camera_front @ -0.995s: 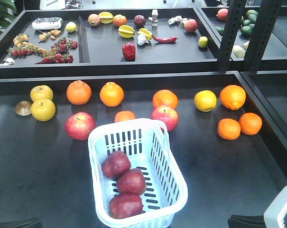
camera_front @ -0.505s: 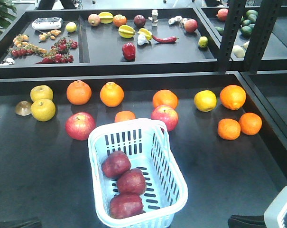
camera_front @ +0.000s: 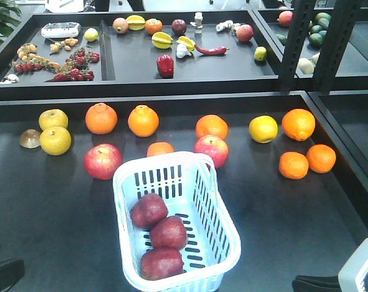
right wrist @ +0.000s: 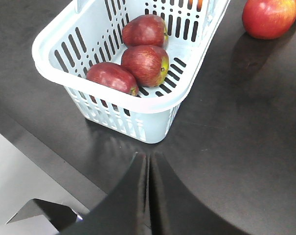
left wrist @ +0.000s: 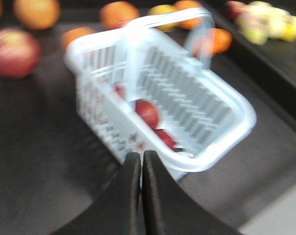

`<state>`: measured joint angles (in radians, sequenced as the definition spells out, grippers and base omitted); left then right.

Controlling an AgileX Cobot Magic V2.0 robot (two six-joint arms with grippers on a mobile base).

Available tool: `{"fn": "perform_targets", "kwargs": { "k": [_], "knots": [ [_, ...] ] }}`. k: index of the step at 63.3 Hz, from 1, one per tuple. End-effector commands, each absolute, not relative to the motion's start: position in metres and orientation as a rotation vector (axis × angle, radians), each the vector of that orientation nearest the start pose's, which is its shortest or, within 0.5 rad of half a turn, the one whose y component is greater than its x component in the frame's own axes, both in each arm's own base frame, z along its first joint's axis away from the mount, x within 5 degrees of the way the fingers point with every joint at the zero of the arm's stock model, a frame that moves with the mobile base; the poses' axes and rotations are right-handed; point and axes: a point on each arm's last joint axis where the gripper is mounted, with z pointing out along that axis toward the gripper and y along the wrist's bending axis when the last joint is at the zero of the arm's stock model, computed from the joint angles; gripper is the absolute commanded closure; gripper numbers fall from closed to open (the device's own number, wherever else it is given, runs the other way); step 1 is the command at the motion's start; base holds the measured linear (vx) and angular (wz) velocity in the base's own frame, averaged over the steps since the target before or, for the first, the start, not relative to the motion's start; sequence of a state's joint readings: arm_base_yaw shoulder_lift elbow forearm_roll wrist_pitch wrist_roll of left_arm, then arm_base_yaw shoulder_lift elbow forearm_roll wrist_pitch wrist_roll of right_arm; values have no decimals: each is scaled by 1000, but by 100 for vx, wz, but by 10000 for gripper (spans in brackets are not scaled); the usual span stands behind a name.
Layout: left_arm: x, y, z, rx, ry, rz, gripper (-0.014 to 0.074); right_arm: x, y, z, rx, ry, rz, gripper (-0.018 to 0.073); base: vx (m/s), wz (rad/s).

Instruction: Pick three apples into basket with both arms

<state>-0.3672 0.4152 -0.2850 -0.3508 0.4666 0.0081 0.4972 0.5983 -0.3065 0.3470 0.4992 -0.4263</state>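
The dark tabletop [camera_front: 62, 231] stretches wide before me. Near its front edge, about midway along, stands the basket [camera_front: 217, 210], and in it lie the three apples [camera_front: 168, 232] in a row, touching one another. My left gripper [left wrist: 141, 164] hangs well to the left of the basket's side wall, fingers [left wrist: 132, 171] pressed together, holding nothing; that view is blurred. My right gripper [right wrist: 148, 164] hovers over bare tabletop beside the basket's end wall, its fingers [right wrist: 160, 171] likewise pressed together and empty.
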Motion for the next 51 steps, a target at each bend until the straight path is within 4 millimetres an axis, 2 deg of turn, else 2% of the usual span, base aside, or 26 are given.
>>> {"fn": "perform_targets", "kwargs": {
  "k": [1,7,18,26,36,51],
  "knots": [
    [86,-40,234,-37,1993,-608,603,94,66,240,-735,2056,378,564,0,0],
    [86,-36,209,-139,1951,-633,603,94,66,240,-735,2056,378,564,0,0],
    [82,-32,181,-160,1943,-604,603,94,66,240,-735,2056,378,564,0,0],
    [81,-31,186,-87,1893,-568,603,94,66,240,-735,2057,378,564,0,0],
    [74,-28,198,64,1736,-470,603,94,66,240,-735,2057,379,564,0,0],
    [60,-12,212,14,1512,-319,603,94,66,240,-735,2057,379,564,0,0]
  ]
}}
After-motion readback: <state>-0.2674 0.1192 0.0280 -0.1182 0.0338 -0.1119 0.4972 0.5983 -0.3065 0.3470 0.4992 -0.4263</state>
